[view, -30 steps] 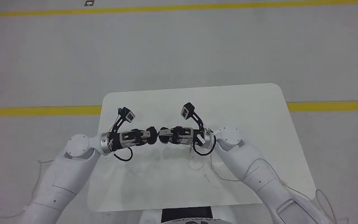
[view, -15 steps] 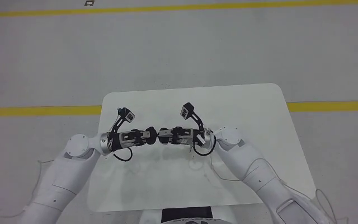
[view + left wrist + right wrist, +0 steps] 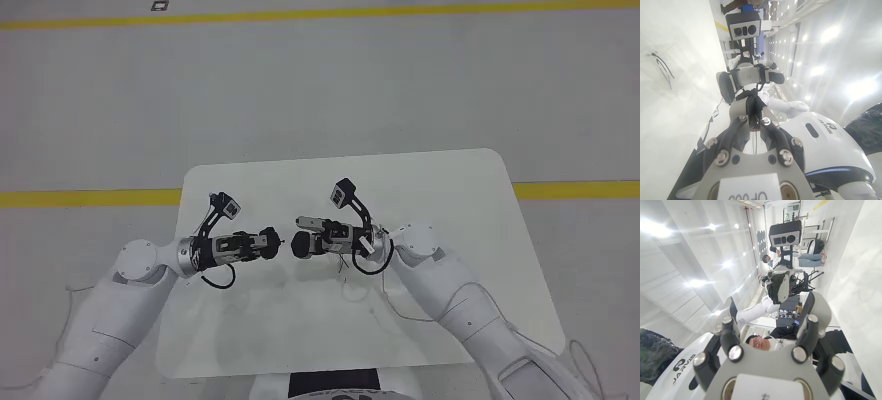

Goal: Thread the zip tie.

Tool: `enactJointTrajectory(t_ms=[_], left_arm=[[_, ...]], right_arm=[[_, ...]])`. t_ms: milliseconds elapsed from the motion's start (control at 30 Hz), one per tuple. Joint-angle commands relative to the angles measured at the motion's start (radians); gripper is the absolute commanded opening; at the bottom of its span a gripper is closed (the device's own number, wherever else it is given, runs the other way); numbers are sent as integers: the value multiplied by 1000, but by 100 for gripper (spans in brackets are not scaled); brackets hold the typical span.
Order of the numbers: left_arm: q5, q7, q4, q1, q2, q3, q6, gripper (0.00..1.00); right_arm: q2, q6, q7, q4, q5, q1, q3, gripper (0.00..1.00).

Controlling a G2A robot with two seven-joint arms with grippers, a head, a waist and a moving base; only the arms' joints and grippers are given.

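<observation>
Above the middle of the white rounded table (image 3: 450, 190): thin black plastic zip tie (image 3: 754, 93) pinched between the pressed-together fingers of the left gripper (image 3: 753, 103), bunched end poking past the tips. Just opposite, facing it but apart: right gripper (image 3: 770, 300), fingers spread wide.

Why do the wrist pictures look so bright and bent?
Left wrist view: ceiling lights flare into the lens, and the table glares white. Right wrist view: the same flare, and the wide lens curves straight lines. Top view: even light, no flare.
</observation>
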Motion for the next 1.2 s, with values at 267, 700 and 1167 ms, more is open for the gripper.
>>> enactJointTrajectory(t_ms=[267, 700, 1167], left_arm=[[6, -35, 0, -3, 1, -6, 0, 0], [-18, -145, 11, 31, -5, -85, 0, 0], [34, -177, -2, 57, -17, -150, 0, 0]], right_arm=[[8, -1, -2, -18, -18, -9, 19, 100], [16, 41, -17, -75, -107, -13, 9, 100], [16, 67, -28, -88, -149, 8, -6, 100]])
